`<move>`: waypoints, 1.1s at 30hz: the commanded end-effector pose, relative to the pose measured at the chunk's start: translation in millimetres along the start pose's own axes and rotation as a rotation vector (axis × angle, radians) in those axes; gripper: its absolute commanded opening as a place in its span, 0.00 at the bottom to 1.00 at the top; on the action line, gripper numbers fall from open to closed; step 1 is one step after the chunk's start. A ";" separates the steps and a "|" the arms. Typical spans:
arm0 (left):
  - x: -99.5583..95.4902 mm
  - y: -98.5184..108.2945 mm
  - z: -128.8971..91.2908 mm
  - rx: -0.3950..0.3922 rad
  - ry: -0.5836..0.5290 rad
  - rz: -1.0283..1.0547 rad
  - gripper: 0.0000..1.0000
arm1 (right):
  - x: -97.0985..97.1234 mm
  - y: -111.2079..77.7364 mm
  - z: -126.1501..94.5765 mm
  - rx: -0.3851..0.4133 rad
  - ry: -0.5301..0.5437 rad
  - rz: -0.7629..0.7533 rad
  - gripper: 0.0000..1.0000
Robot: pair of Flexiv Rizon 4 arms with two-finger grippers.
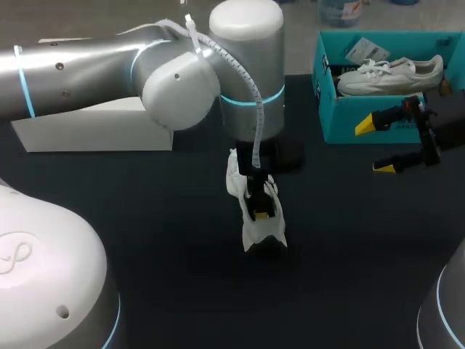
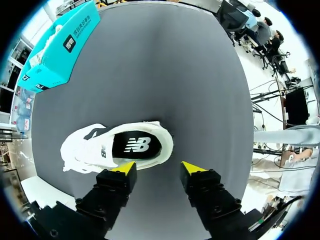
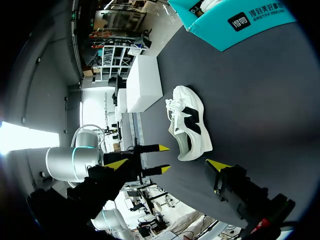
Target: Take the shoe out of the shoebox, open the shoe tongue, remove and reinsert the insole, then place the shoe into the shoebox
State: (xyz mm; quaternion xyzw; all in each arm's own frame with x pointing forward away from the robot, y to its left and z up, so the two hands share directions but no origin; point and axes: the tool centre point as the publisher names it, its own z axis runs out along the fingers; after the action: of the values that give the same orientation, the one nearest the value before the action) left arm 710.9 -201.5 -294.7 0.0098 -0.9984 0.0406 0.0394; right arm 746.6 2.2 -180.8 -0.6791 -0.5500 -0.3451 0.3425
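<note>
Dark table (image 1: pixel 167 240) is spreading across the whole view, matte and evenly lit; white box (image 1: pixel 87 131) is lying at 10 o'clock.

A dark counter (image 1: pixel 145 218) is carrying three things. A white shoe (image 1: pixel 263 231) is sitting near the middle on its sole, its opening facing up. A teal shoebox (image 1: pixel 341 123) is standing at the far right, well apart from the shoe. A white box (image 1: pixel 94 131) is lying at the far left, well apart from both.
</note>
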 end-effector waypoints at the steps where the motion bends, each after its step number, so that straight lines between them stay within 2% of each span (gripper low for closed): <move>1: 0.1 -9.3 10.5 -0.019 0.009 0.010 1.00 | 0.2 0.0 0.9 0.000 -0.004 0.001 1.00; 5: 1.6 -14.7 23.6 -0.006 0.005 0.000 1.00 | 0.2 0.0 0.9 0.000 -0.004 0.001 1.00; 9: -4.2 -18.9 38.0 0.031 -0.006 -0.043 1.00 | 0.2 0.0 0.9 0.000 -0.004 0.001 1.00; 12: -6.7 -20.5 45.6 0.028 -0.001 -0.054 1.00 | 0.2 0.0 0.9 0.000 -0.004 0.001 1.00; 28: -2.5 -9.0 96.5 0.010 -0.006 -0.072 1.00 | 0.2 0.0 0.9 0.000 -0.004 0.001 1.00; 33: -1.3 -7.8 104.8 0.007 -0.004 -0.080 1.00 | 0.2 0.0 0.9 0.000 -0.004 0.001 1.00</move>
State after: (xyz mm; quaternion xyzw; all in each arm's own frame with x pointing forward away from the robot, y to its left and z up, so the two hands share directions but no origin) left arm 704.2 -215.8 -392.4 0.0495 -0.9972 0.0416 0.0383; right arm 746.6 2.2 -180.8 -0.6791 -0.5499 -0.3451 0.3425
